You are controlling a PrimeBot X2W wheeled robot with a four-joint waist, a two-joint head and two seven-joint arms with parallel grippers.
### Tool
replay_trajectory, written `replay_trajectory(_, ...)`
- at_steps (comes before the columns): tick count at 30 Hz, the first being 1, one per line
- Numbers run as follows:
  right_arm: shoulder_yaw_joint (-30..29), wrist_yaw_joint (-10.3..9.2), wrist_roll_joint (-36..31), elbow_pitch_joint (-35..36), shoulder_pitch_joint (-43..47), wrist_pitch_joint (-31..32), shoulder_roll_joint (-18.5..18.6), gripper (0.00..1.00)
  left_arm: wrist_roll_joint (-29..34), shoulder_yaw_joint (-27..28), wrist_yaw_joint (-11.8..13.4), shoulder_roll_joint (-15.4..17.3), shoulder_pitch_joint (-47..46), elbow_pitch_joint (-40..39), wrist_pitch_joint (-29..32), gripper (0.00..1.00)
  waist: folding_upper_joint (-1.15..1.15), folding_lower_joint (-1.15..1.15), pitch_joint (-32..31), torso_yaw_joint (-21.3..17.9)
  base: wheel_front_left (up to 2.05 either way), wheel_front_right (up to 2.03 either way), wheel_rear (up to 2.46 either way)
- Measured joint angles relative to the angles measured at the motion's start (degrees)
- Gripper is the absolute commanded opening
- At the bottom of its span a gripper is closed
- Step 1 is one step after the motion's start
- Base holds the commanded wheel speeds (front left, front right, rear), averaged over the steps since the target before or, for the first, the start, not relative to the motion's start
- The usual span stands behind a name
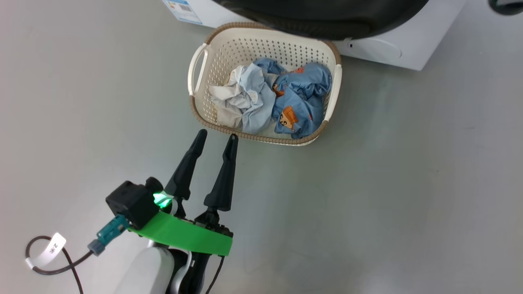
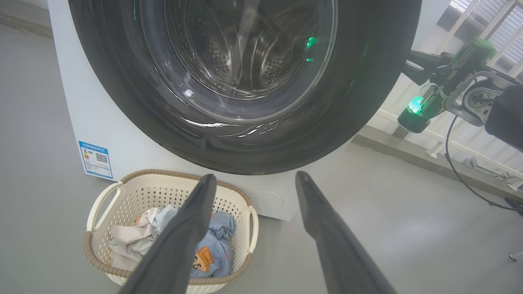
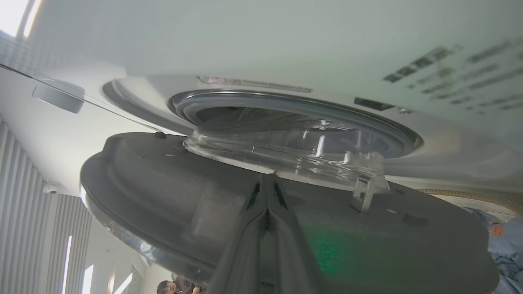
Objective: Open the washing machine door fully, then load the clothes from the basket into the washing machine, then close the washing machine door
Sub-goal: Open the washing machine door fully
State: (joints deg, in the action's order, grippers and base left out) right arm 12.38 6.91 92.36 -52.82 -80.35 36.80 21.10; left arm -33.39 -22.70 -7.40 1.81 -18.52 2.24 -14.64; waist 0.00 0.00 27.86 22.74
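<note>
On the left gripper [image 1: 217,134], two long matte-black tapered fingers spread wide, nothing between them, poised over the smooth grey floor [image 1: 408,196] just on the near side of the basket [image 1: 261,139]. Green band and a lit green lamp at its wrist.

On the right gripper [image 3: 267,181], fingers pressed together into one dark wedge, gripping nothing, laid along the dull grey inner face of the washing machine door [image 3: 155,183], tips at the foot of the clear glass bowl (touching or a hair off, cannot tell). Door ajar, with the bowl partly out of the grey-blue rubber gasket [image 3: 192,104]. Seen from the left wrist, a glossy black ring around bulging glass, perforated steel drum [image 2: 229,61] glinting behind.

Basket on the floor close before the washing machine [image 1: 408,45], beneath the door: cream perforated plastic, rounded rectangle, brown woven-look rim, a loop handle on each side. Inside, the clothes [image 1: 278,98] crumpled together, the pale white-and-light-blue garment left, the blue one with orange cartoon prints right.

On the white cabinet, a blue label sticker [image 1: 182,10] far left and a round filter cap [image 1: 376,49] low on the right.
</note>
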Motion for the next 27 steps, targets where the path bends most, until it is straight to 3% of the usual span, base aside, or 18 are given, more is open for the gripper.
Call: replay_trajectory(27,2.08,0.0,0.07,10.18,15.69,5.75,-5.86,0.0,3.07,1.87,0.0,0.02,3.06,1.83,0.0,1.0,0.0,0.0,-7.34,-2.88,0.0,0.0,0.0)
